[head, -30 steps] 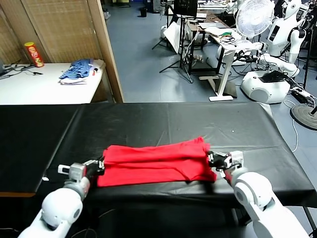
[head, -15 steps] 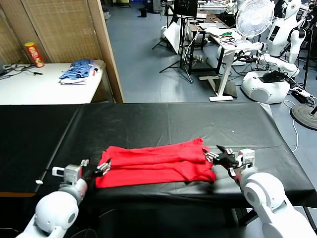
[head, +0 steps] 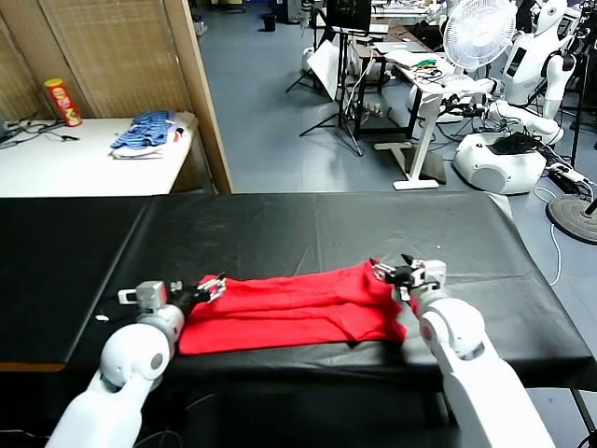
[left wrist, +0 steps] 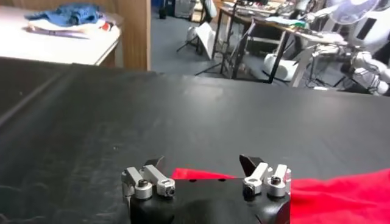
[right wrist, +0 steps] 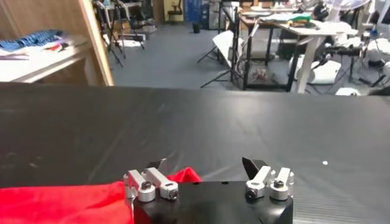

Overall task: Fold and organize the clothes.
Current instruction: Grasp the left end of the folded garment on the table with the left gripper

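The red T-shirt (head: 294, 306) lies folded into a long flat band near the front edge of the black table (head: 373, 229); its print and tag are hidden. My left gripper (head: 210, 286) is open and empty at the shirt's left end, over its far corner. In the left wrist view (left wrist: 201, 164) its jaws stand wide apart, with red cloth (left wrist: 329, 195) beside and below them. My right gripper (head: 392, 273) is open and empty at the shirt's right far corner. In the right wrist view (right wrist: 205, 165) a red corner (right wrist: 183, 175) lies by one finger.
A blue-and-white pile of clothes (head: 145, 133) and a snack can (head: 63, 101) sit on a white table at the back left. A wooden partition (head: 201, 93) stands behind the table. A fan (head: 478, 33) and other robots (head: 499, 154) stand at the back right.
Both grippers have opened and left the shirt's front corners. They have moved away from me to the far corners at each end. The shirt has stayed flat.
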Controlling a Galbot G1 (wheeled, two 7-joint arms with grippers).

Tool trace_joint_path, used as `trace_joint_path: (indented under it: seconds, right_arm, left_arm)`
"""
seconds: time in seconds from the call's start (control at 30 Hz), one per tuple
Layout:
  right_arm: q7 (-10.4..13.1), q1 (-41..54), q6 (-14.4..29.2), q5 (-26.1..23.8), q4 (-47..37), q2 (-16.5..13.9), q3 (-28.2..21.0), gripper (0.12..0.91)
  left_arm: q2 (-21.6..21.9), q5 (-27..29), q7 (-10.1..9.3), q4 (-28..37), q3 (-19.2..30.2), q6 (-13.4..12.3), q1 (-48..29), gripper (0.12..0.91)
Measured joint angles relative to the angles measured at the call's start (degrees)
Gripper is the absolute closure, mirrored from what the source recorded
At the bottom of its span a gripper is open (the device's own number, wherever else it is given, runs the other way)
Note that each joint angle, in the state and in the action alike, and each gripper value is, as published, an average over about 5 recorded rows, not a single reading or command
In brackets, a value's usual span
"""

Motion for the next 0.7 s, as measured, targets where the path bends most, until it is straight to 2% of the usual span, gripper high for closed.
trace_joint_path:
  seconds: [0.1, 0.23, 0.37, 0.47, 0.57, 0.7]
  right_arm:
    - [-0.09, 0.29, 0.51, -0.64, -1.55, 1.07, -0.34, 0.35]
    - [0.56, 0.17, 1.64, -1.62, -2.88, 2.24, -0.56, 0.486]
    - [2.52, -0.48, 3.87, -3.03, -3.36, 3.25, -0.91, 0.708]
    - [4.06, -1.03, 5.31, -3.76, -3.41, 3.89, -0.99, 0.847]
    - [4.97, -1.52, 6.06, -4.17, -3.38, 4.34, -0.9, 0.895]
    - [5.23, -2.28, 6.51, -4.63, -2.99, 4.52, -0.67, 0.891]
  left_arm:
    - [-0.02, 0.4, 0.65, 2.08, 0.01, -0.61, -0.34, 0.312]
    - [-0.01, 2.18, 1.38, 3.6, -0.01, -1.55, -0.3, 0.522]
    - [-0.33, 5.17, 1.44, 3.74, 0.06, -3.41, 0.44, 0.757]
    - [-0.72, 9.32, 1.44, 3.85, 0.3, -6.03, 0.99, 0.88]
    - [-0.98, 13.54, 1.65, 4.05, 0.57, -7.86, 1.23, 0.905]
    - [-1.31, 15.89, 1.8, 4.39, 0.64, -8.37, 1.3, 0.905]
